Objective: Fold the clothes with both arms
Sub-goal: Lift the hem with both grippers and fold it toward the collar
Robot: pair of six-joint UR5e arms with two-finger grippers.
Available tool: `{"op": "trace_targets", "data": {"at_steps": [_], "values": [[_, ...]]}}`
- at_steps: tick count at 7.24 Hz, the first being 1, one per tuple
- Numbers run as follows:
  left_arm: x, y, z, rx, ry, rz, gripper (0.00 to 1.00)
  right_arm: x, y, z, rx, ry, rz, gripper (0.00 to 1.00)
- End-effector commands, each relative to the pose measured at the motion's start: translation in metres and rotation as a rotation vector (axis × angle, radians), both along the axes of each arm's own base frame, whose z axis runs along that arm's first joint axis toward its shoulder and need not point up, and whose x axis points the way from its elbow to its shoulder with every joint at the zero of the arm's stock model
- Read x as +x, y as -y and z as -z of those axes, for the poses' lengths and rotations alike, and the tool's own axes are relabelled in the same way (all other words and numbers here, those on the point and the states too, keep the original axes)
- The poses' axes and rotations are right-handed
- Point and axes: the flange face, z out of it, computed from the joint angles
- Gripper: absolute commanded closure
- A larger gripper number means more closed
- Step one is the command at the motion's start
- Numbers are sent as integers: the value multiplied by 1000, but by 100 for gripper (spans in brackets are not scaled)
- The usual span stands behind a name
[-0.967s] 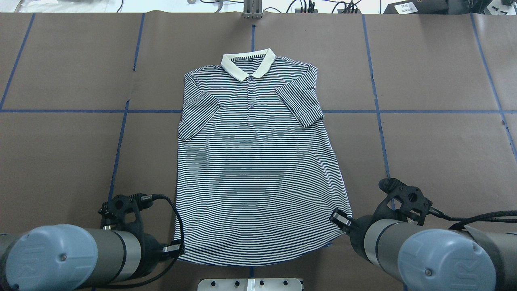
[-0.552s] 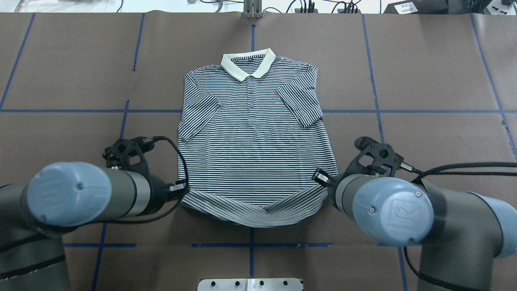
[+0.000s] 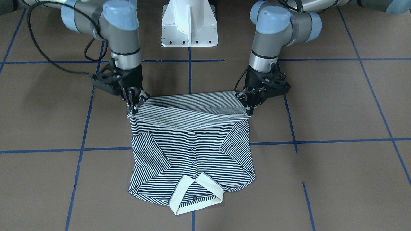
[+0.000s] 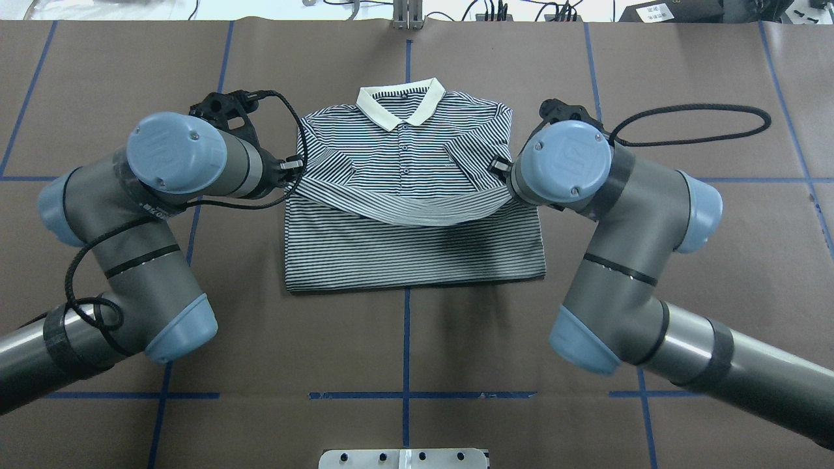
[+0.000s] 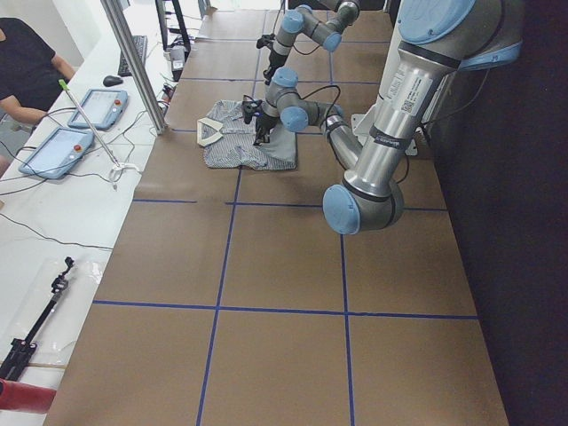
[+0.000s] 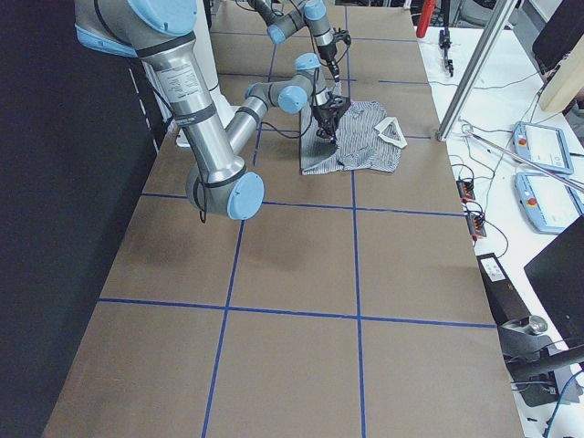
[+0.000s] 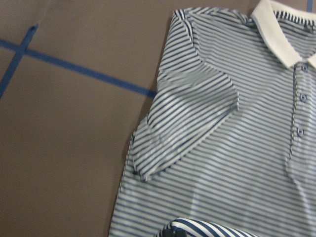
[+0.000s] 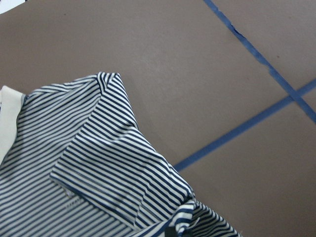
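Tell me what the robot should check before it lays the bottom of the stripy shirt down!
1. Left pincer pinching its corner of the polo shirt: ok.
2. Right pincer pinching the other corner: ok.
3. Hem held level between the two pincers: not ok, it sags in the middle.
4. Both sleeves folded in over the chest: ok.
5. Fold edge nearest the robot lying straight: ok.
6. Collar uncovered by the hem: ok.
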Motion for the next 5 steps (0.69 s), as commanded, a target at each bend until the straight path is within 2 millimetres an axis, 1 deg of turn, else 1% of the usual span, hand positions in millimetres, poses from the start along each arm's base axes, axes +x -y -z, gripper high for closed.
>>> {"op": "trace_targets", "data": {"at_steps": [1, 2, 3, 5], "values": [[2, 66, -31, 72, 11, 34, 100, -10, 101, -12, -13, -15, -15, 100], [20, 91, -38, 72, 32, 58, 100, -16, 132, -22, -13, -15, -29, 100], [27, 100, -44, 85, 34, 73, 100, -28, 147, -32, 9, 8, -33, 100], [33, 111, -53, 112, 68, 89, 100, -44, 163, -34, -4, -5, -28, 100]]}}
